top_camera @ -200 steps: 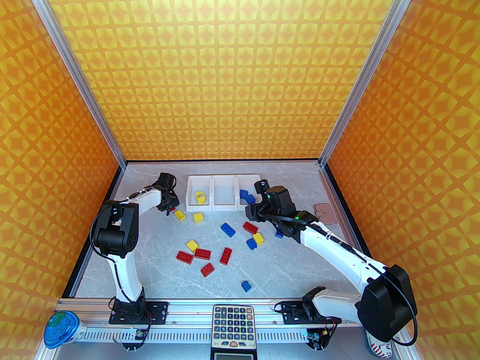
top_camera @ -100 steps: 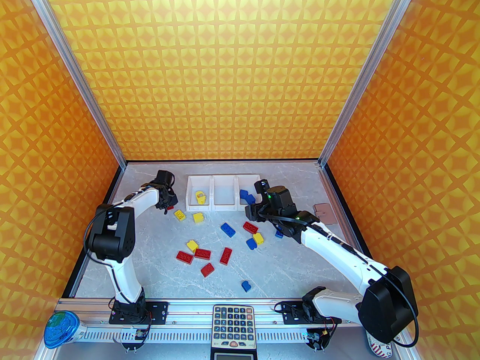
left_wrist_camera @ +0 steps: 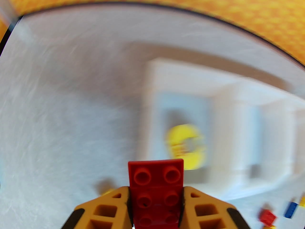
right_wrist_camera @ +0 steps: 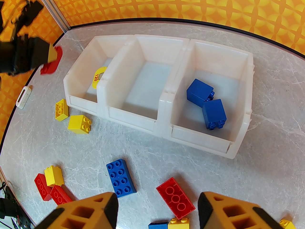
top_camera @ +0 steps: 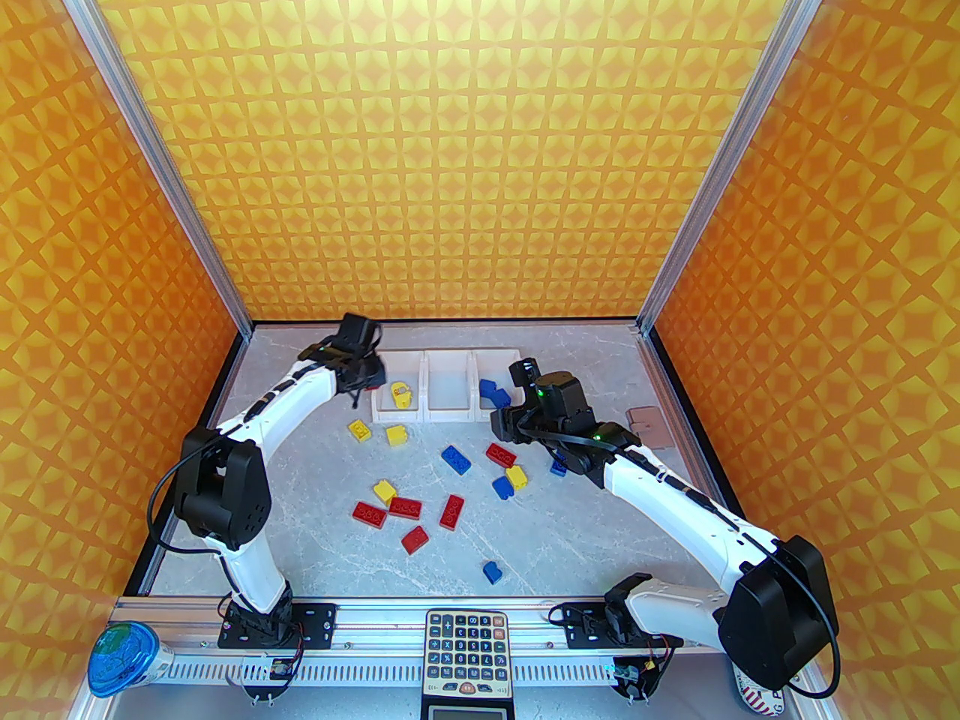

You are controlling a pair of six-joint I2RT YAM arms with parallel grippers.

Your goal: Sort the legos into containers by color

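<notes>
Risk sits first with the left fingers (left_wrist_camera: 104, 209), which are clamped on a red lego (left_wrist_camera: 156, 175) and hold it off the worktop (top_camera: 315, 477), just left of the left bin (right_wrist_camera: 82, 58). One end of the brick juts past the fingertips, so in my judgement a quick swing could let it pivot or slip out short of the containers. That left bin has a yellow piece (right_wrist_camera: 99, 76) in it, so letting go at the first rim reached would mix colours. The empty middle bin (right_wrist_camera: 132, 118) looks the likely home for red, and reaching it means crossing walls that a low-carried brick could clip, shoving the joined row. Further right, the right bin (right_wrist_camera: 200, 139) holds two blue legos (right_wrist_camera: 200, 93). The right fingers (right_wrist_camera: 90, 211) hang just in front of it, apart and holding nothing, above the loose legos (top_camera: 405, 508) scattered on the worktop. A reach by the left arm toward the middle brings the two arms near each other, so a brush there is possible. Against the view a second ago, the left fingers have risen from the worktop left of the bins and swung back toward the left bin's corner. The red lego that lay under them is gone from the surface, while the right arm, the bins and the loose legos are as they were.
</notes>
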